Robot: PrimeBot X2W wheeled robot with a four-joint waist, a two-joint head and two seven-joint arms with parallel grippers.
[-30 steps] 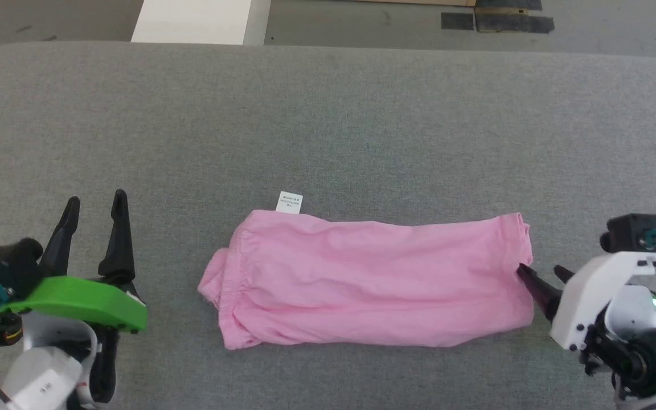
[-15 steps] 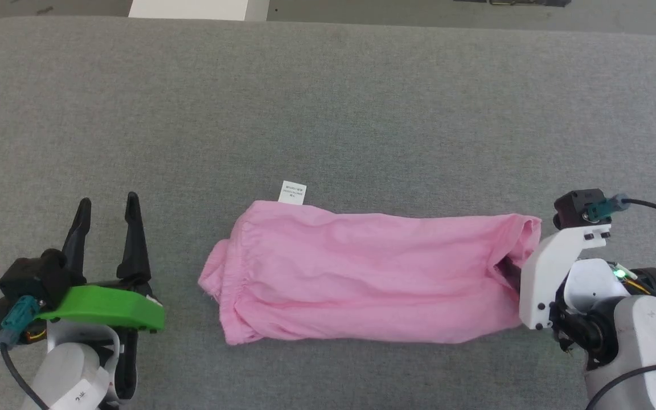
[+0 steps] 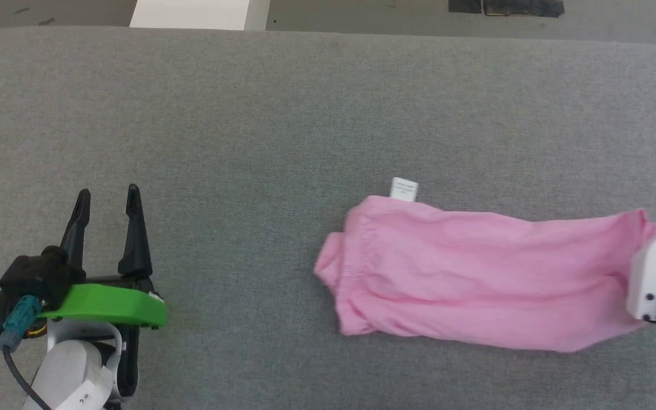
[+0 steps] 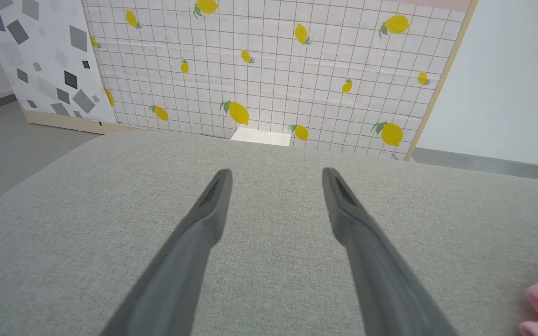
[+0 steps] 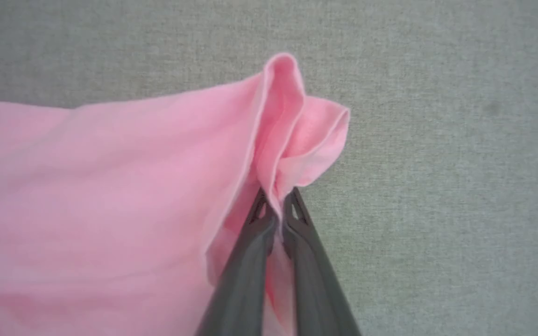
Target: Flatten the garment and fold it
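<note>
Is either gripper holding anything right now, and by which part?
The right gripper pinches the garment by a fold of hem at its end. The left gripper holds nothing.

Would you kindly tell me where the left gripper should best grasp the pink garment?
Probably the gathered waistband end of the garment, approached from the robot's left by the left gripper: its bunched corner protrudes that way, and the right gripper pinches the opposite hem.
</note>
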